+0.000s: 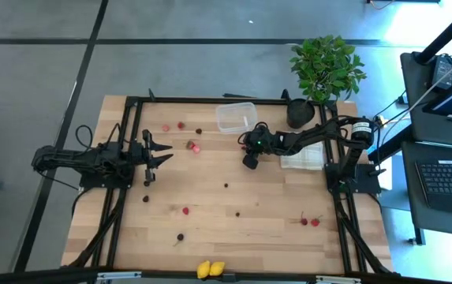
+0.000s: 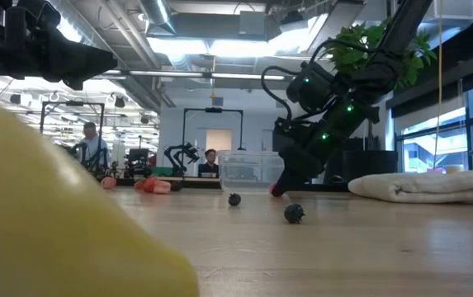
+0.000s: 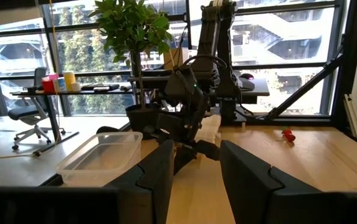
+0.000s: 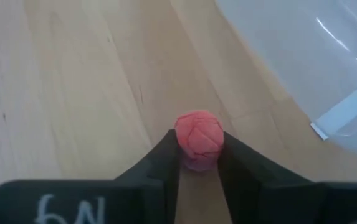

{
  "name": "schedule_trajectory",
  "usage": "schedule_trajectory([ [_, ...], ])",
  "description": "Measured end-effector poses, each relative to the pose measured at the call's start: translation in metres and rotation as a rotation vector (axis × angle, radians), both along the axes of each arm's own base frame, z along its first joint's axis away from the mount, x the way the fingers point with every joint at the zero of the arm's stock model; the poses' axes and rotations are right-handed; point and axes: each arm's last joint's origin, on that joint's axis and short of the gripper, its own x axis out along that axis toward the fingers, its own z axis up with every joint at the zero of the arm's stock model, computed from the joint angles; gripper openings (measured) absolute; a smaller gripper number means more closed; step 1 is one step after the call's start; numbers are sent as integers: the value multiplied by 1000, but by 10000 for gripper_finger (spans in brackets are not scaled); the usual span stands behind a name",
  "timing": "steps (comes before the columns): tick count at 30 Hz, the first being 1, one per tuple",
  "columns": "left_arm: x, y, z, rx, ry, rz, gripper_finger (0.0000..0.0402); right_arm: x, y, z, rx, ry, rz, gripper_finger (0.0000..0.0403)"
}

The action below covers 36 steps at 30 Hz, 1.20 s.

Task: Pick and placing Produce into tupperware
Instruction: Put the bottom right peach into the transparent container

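Pink berry point(image 4: 199, 138) sits pinched between the right end effector point(image 4: 199, 163) fingers, so it should lift straight, gently, before moving over the tupperware point(image 1: 236, 117) nearby.

The wooden table point(image 1: 233, 197) fills the frame's centre. The clear tupperware point(image 1: 236, 117) sits at upper centre. Just below and right of it the right gripper point(image 1: 250, 160) hangs, perhaps touching the tabletop. The left gripper point(image 1: 161, 151) points rightward at centre left. Two lemons point(image 1: 211, 269) lie at the bottom edge.
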Motion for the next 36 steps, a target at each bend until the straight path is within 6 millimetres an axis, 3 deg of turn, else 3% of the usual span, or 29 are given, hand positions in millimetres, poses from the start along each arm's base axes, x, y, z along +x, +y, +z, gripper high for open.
schedule_trajectory([
  [5, 0, 0, 0, 0, 0, 0, 124, 2, 2, 5, 88, -39, 36, 93],
  [11, 0, 0, 0, 0, 0, 0, 124, 22, 1, 48, 150, -204, 139, 92],
  [16, 0, 0, 0, -1, 0, 0, 124, 39, -4, 105, 132, -248, 141, 91],
  [23, 0, 0, 0, 0, 1, 0, 124, 54, -17, 194, 22, -115, 10, 91],
  [30, 0, 0, 0, -3, 0, -1, 124, 40, -51, 255, -4, -104, -114, 91],
  [36, 0, 0, 0, -3, 0, -1, 124, 21, -80, 264, 2, -72, -212, 91],
])
